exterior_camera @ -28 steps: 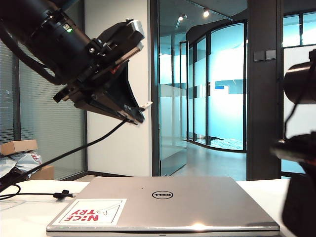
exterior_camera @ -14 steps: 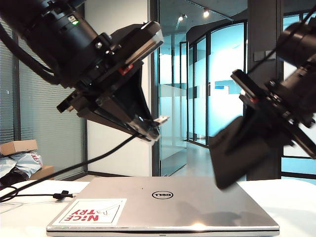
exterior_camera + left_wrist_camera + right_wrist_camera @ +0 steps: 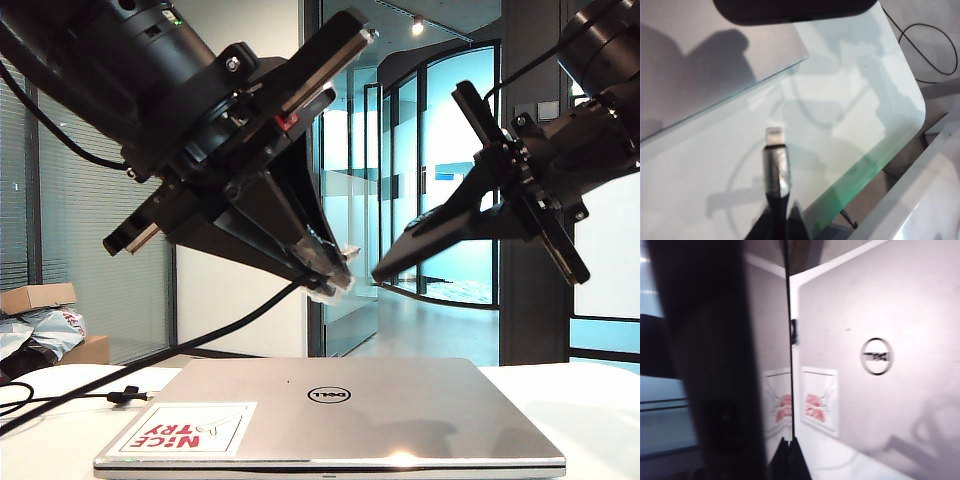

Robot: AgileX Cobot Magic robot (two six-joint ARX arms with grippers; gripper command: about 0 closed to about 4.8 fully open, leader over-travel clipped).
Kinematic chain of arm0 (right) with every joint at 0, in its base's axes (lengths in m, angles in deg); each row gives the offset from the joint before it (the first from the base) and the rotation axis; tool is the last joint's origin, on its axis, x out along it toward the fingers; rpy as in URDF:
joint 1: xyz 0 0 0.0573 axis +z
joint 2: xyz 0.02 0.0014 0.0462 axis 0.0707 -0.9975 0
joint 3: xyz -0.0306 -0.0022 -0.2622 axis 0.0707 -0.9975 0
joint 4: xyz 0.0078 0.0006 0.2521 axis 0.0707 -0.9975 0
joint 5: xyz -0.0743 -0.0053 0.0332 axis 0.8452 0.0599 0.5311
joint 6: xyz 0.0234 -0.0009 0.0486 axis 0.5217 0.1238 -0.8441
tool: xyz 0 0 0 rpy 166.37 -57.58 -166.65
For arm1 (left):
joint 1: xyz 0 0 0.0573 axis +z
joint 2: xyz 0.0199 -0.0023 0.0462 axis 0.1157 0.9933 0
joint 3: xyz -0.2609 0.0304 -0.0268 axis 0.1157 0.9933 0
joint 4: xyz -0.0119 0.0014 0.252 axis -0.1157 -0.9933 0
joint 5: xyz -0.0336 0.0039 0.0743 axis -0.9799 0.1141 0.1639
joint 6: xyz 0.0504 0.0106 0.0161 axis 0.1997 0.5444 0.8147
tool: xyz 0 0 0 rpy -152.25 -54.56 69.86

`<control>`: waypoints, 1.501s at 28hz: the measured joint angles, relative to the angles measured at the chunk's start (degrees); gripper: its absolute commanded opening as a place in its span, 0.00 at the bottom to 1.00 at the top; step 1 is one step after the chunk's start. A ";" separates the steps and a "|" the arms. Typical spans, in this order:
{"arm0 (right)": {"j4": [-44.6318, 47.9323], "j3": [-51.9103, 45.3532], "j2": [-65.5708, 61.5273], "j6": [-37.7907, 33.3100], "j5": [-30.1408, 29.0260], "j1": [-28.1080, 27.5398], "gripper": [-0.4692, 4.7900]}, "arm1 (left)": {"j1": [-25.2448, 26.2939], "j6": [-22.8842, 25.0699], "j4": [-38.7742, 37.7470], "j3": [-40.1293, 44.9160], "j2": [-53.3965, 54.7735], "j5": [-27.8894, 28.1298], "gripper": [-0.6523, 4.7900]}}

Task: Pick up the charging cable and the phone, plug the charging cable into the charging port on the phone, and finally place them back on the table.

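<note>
- Left gripper (image 3: 330, 275) fingers pinch the charging cable (image 3: 775, 167) plug, above the laptop (image 3: 340, 415).
- Right gripper (image 3: 787, 460) clamps the phone (image 3: 450, 225); open air separates plug and phone.

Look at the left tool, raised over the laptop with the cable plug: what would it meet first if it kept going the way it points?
Probably the laptop lid, though depth is unclear; the left tool points below the phone in the right tool.

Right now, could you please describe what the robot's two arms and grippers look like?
Both arms are black. The left gripper has a green indicator light, a red mark and black triangular jaws. The right gripper has a small red mark, with a thin black cable running from its arm.
</note>
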 measured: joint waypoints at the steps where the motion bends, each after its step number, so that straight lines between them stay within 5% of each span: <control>1: 0.66 0.00 -0.02 -0.66 -0.85 0.00 0.08 | 0.00 -0.79 0.09 0.00 0.00 0.00 0.11; 11: 6.23 0.00 -2.80 -5.14 -7.41 0.52 0.08 | 0.00 -4.39 1.05 0.00 0.02 0.00 0.11; 21: 9.25 -0.04 -3.04 -5.55 -5.97 5.35 0.08 | 0.00 -4.61 5.01 0.00 0.02 -0.02 0.11; 42: 11.34 -0.31 -5.62 -6.80 -8.63 3.52 0.08 | 0.02 -5.95 5.03 1.25 1.62 0.00 0.11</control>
